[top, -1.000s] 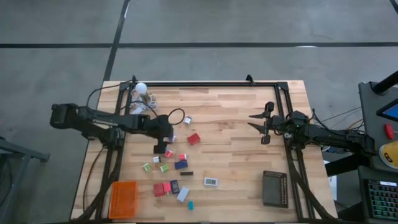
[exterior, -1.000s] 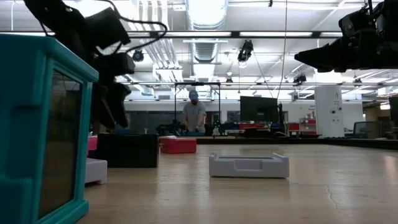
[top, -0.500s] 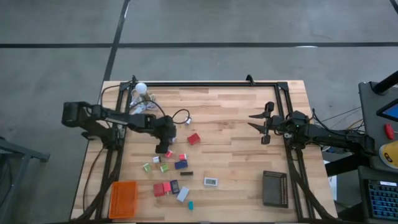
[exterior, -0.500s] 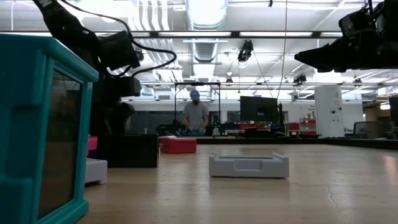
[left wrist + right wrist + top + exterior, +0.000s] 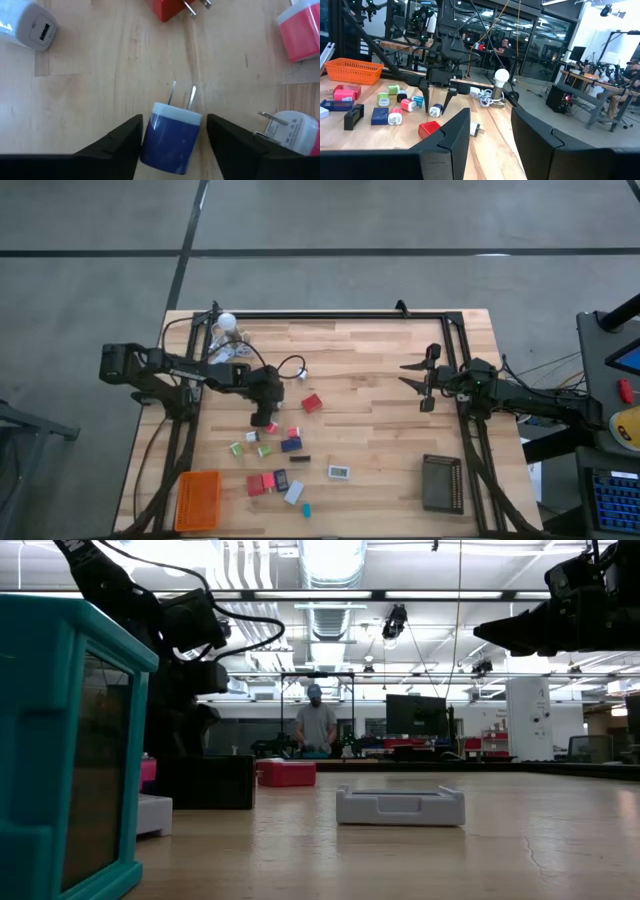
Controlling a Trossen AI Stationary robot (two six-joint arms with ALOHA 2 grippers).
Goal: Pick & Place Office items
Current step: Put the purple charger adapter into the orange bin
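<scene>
My left gripper [image 5: 265, 420] is open and low over the table's left half. Its fingers stand on either side of a small blue plug adapter [image 5: 172, 137] with a pale cap and two metal prongs, which lies on its side on the wood. The right wrist view shows that plug [image 5: 435, 111] beneath the left gripper [image 5: 436, 102]. Around it lie other office items: a red plug [image 5: 312, 403], a pink one [image 5: 300, 27], a white one [image 5: 287, 131] and a scattered cluster [image 5: 275, 465]. My right gripper [image 5: 425, 385] waits open above the table's right half. My left gripper comes at the blue plug from above, one finger [image 5: 122, 145] on each side of its body [image 5: 167, 145], with the prongs pointing away from the wrist. The gaps are very small. Whether the fingers touch it, I cannot tell. The plug lies on the table.
An orange ribbed tray [image 5: 198, 500] sits at the near left corner and a black one [image 5: 442, 482] near the right. A white bulb with coiled cord [image 5: 227, 321] is at the far left. A white flat piece [image 5: 339, 472] lies mid-table. A person stands far behind the table [image 5: 315, 725].
My left gripper has come down toward the items, then held still. My right arm has kept still.
</scene>
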